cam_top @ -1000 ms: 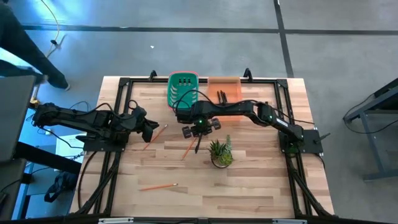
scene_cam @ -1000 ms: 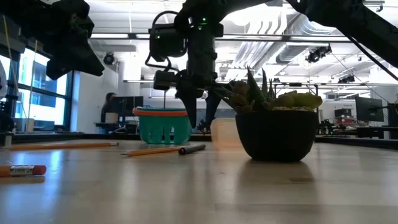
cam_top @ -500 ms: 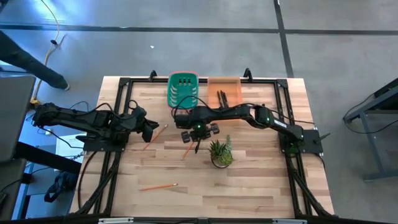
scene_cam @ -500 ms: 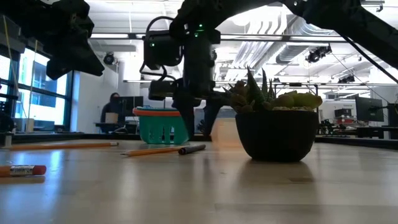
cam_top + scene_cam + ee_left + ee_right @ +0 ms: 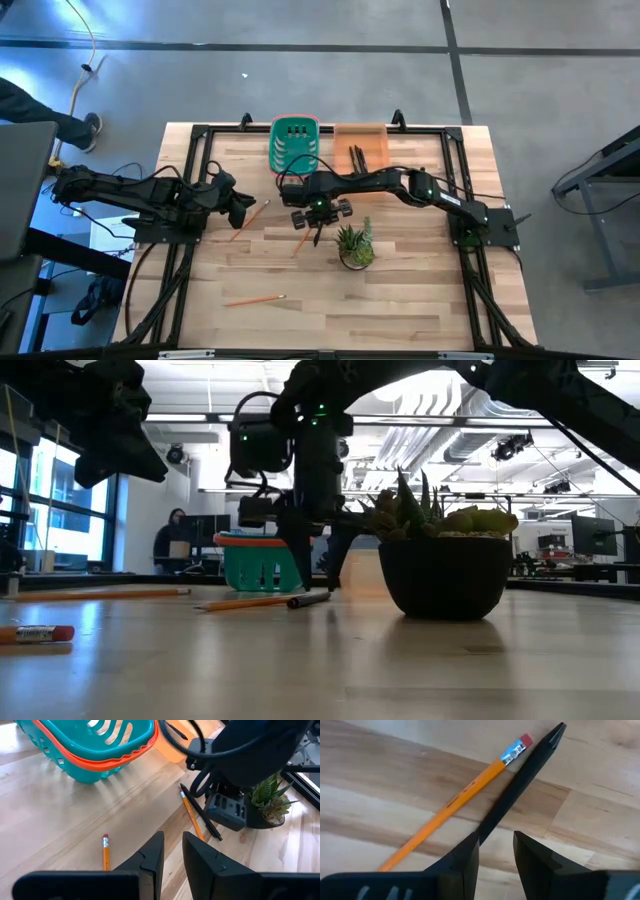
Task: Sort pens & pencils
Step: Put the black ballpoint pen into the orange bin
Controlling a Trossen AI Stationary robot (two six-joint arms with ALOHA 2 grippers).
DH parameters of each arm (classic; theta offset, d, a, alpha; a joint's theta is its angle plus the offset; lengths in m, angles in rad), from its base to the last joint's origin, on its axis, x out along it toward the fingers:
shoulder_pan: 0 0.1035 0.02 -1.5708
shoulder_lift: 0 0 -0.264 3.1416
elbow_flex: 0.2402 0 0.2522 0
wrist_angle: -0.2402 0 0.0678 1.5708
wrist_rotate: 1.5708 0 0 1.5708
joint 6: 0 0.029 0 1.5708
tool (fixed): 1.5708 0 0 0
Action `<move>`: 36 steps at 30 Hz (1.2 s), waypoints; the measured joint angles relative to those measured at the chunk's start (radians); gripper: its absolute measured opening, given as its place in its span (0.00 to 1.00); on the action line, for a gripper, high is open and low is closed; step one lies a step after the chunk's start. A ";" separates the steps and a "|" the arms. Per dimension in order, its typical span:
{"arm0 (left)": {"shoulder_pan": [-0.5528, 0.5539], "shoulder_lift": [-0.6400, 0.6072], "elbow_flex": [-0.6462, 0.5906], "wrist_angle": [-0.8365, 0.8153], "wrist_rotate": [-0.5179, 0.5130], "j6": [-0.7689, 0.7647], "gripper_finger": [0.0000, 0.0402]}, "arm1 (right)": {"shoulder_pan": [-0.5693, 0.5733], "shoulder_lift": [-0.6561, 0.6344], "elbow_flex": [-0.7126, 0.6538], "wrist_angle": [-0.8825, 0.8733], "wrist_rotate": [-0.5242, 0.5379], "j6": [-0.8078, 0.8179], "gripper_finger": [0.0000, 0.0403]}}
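A black pen (image 5: 520, 780) lies flat on the table beside an orange pencil (image 5: 455, 800); both show in the high view, pen (image 5: 318, 236) and pencil (image 5: 302, 241). My right gripper (image 5: 496, 847) is open and points down just above the pen's near end, close to the table (image 5: 318, 575). My left gripper (image 5: 243, 211) waits at the table's left, slightly open (image 5: 172, 842), above a second pencil (image 5: 105, 852). A third pencil (image 5: 255, 299) lies near the front edge. More pens (image 5: 356, 155) lie in the orange tray.
A potted plant (image 5: 352, 245) stands right of the pen, close to my right gripper. A teal basket (image 5: 294, 143) and the orange tray (image 5: 372, 135) sit at the far edge. A person (image 5: 172, 540) is in the room behind.
My right gripper has moved slightly toward the table's left and near edge and has come down over the pen, close to the table. The pen and pencils have stayed where they were.
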 joint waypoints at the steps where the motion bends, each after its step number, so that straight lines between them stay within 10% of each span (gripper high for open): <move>1: 0.000 0.000 0.000 0.000 0.000 0.000 0.14 | 0.001 0.002 0.000 0.000 0.000 0.000 0.27; 36: 0.000 0.000 0.000 0.003 -0.029 0.000 0.14 | 0.001 0.014 0.000 0.029 -0.036 0.012 0.27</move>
